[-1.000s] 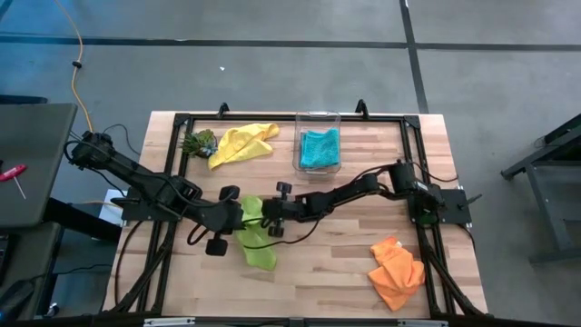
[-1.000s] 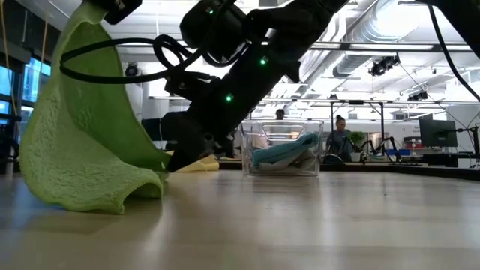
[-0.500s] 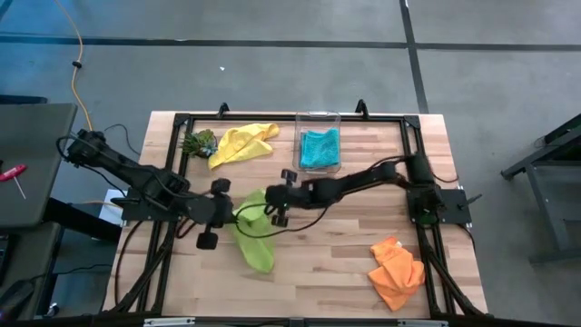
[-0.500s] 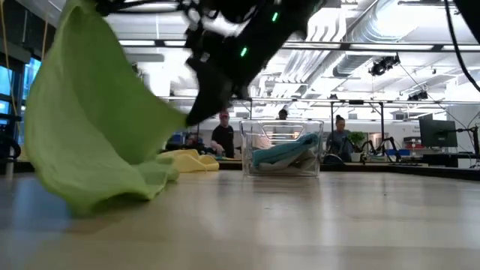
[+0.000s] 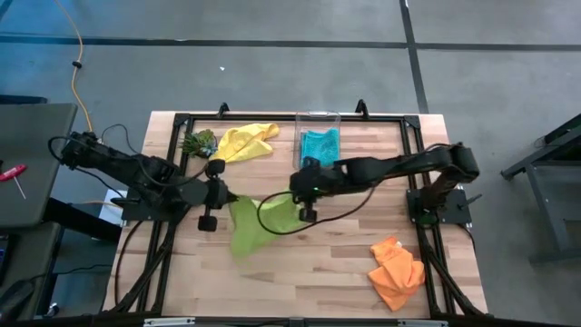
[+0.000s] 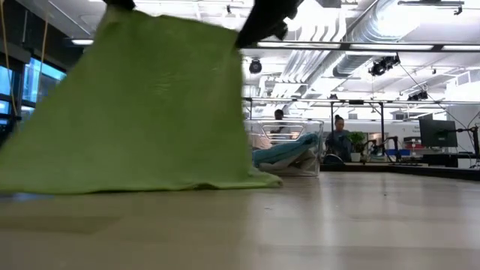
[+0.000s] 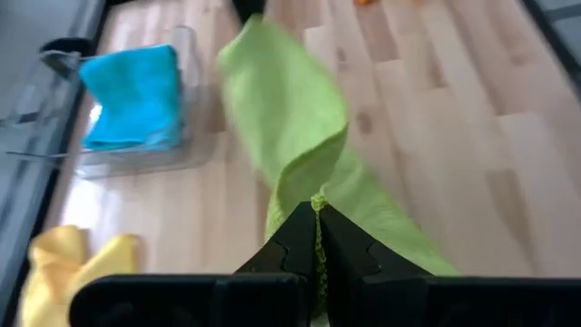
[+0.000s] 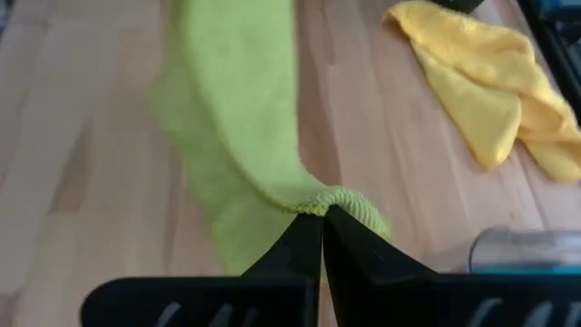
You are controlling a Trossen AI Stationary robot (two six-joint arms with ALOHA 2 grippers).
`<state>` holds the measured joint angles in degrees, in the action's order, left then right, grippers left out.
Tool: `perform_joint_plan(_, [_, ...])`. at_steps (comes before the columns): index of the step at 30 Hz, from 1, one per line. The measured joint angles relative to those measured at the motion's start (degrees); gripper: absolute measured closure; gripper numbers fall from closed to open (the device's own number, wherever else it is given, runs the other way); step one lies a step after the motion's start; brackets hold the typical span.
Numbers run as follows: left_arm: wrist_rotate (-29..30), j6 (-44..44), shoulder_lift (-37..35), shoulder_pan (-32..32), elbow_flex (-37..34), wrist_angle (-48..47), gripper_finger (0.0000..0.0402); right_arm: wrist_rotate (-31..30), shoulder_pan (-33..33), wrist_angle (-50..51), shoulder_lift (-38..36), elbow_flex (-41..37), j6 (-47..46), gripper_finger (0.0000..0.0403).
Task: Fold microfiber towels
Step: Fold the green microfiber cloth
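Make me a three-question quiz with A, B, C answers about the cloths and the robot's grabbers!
1. Where is the teal towel?
A. inside the clear plastic box
B. on the floor
C. on top of the orange towel

2. What colour is the towel both grippers hold?
A. yellow
B. grey
C. lime green

3. How does that towel sit?
A. folded flat
B. stretched between two grippers
C. rolled up

Answers:
1 A: the high view shows it in the box.
2 C: the left gripper and right gripper are shut on the lime green towel.
3 B: it is stretched between them, lower edge on the table.
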<state>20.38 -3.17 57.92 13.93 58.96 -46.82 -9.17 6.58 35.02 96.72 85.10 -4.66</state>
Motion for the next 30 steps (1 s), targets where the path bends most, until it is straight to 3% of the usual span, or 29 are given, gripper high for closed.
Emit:
perform_joint_plan(9, [2.85, 12.53, 0.04, -7.12, 5.52, 0.23, 0.0401, 0.43, 1.75, 11.35, -7.25, 0.0, -4.35, 0.0403])
perform_joint_plan(17, [2.02, 20.77, -0.01, -8.83, 9.66, 0.18, 0.0401, 0.32, 1.69, 13.53, -13.43, 0.0, -5.46, 0.0403])
perform_joint_plan(23, [-3.03, 20.26, 0.01, -8.22, 9.66, -0.12, 0.0401, 1.1, 2.43, 15.0, -15.64, 0.0, -7.58, 0.0403])
perform_joint_plan(30, [-4.01, 21.21, 0.04, -6.25, 9.64, -0.1, 0.0401, 0.76, 3.61, 18.24, -16.63, 0.0, -8.42, 0.0403])
